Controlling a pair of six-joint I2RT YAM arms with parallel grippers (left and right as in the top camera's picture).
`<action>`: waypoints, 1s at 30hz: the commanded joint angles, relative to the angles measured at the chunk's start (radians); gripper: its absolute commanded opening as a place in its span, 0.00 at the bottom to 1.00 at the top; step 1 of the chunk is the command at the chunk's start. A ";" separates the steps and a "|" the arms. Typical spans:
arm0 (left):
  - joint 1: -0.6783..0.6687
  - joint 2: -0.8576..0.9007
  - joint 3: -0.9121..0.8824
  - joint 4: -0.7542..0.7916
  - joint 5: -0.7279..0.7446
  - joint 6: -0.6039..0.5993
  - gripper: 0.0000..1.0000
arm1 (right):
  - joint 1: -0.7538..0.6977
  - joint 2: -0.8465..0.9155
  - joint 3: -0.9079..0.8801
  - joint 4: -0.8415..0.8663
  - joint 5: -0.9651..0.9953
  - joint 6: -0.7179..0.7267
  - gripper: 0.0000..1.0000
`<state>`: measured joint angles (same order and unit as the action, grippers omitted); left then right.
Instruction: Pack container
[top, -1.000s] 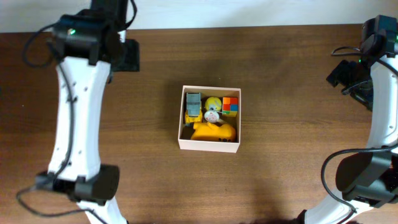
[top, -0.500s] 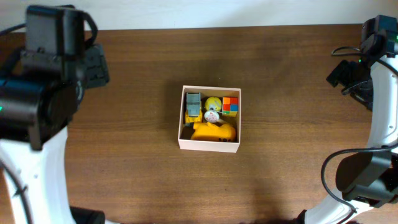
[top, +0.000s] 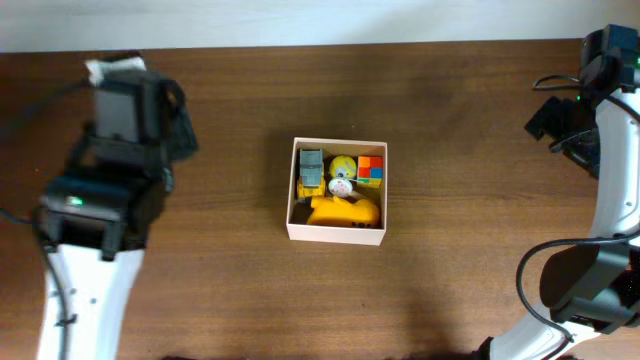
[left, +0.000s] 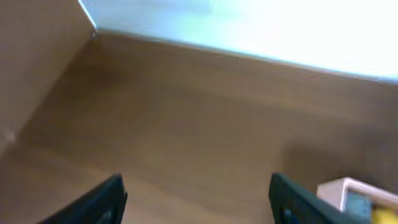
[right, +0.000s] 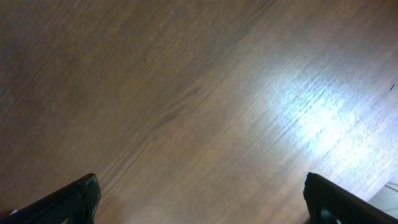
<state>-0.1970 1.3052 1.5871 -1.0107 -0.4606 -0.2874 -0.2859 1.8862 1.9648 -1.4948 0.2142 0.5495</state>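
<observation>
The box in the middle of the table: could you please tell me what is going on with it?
The container sits between the arms with several toys inside, among them a colourful cube and a yellow toy. Neither arm is handling anything: the left gripper and the right gripper are open and empty, off to the sides.

1. Table (top: 470, 140): dark brown wood grain. In the right wrist view you see a bright patch of glare on it.
2. Pale strip (top: 400, 20): it runs along the table's far edge.
3. Toys inside the container (top: 335, 232), packed close. Note a grey-and-yellow toy (top: 311, 170) at the left wall, a round yellow toy (top: 343, 168) with a white disc beside it, and a multicoloured block (top: 371, 170) in the far right corner.
4. Orange-yellow toy (top: 345, 211): it lies across the near side, against the other three.
</observation>
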 joint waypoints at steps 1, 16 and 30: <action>-0.003 -0.090 -0.256 0.121 0.000 -0.065 0.76 | -0.002 0.007 0.001 -0.001 0.002 0.009 0.99; -0.003 -0.135 -0.716 0.314 -0.006 -0.127 0.99 | -0.002 0.007 0.001 -0.001 0.002 0.009 0.99; -0.003 -0.133 -0.722 0.204 -0.015 -0.101 0.99 | -0.002 0.007 0.001 -0.001 0.002 0.009 0.99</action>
<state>-0.1970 1.1873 0.8700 -0.7731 -0.4614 -0.4034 -0.2859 1.8862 1.9648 -1.4956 0.2146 0.5499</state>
